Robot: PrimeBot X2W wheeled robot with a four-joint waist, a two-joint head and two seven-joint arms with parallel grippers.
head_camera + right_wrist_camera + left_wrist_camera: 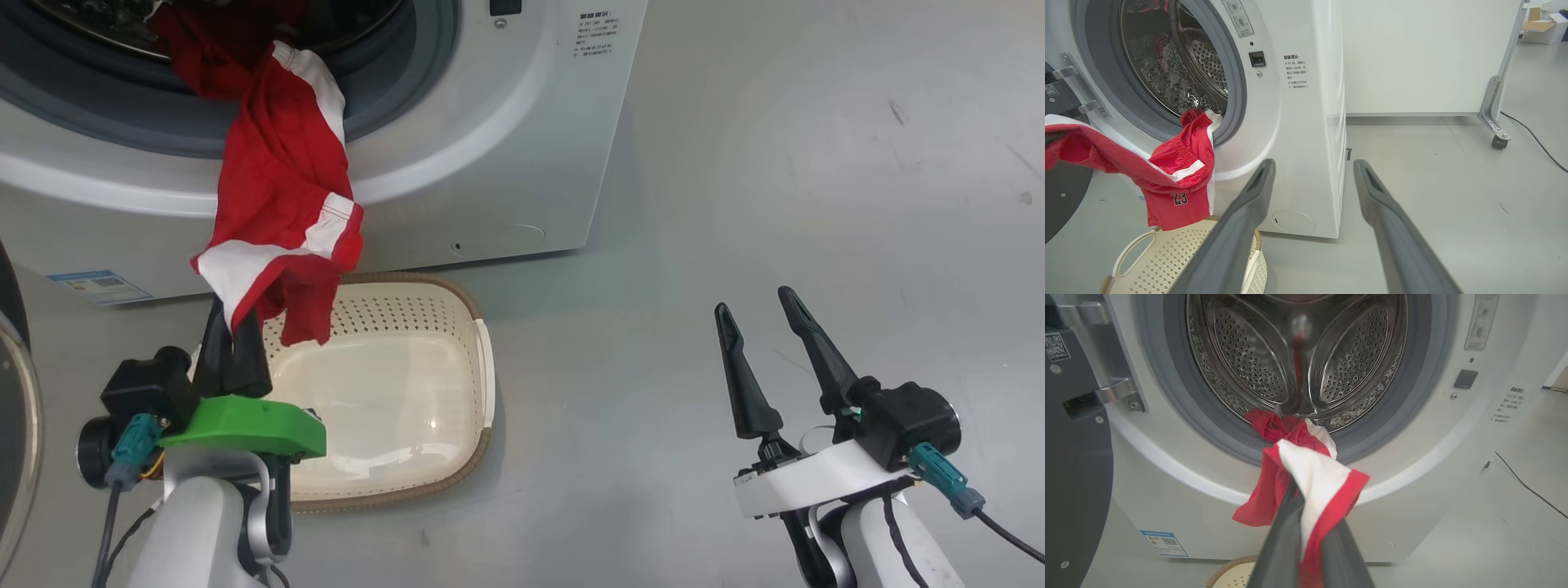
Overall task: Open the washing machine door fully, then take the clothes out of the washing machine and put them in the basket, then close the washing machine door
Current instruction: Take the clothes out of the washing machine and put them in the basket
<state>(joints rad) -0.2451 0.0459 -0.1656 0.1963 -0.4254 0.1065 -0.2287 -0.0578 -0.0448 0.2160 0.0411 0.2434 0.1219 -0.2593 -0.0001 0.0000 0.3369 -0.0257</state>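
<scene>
The clothes (277,188) hide the clamped fingertips of the left hand (233,331).

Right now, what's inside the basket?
Nothing that I can see: the basket's bare bottom shows. The clothes hang above its far rim, pinched by the left gripper and trailing from the washing machine. The gripper covers the basket's near left corner.

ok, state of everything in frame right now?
washing machine door, open.
washing machine, clothes trailing from drum.
clothes, half out, end pinched by left tool.
basket, empty, on floor below clothes.
left tool, shut on clothes.
right tool, open, empty.
</scene>
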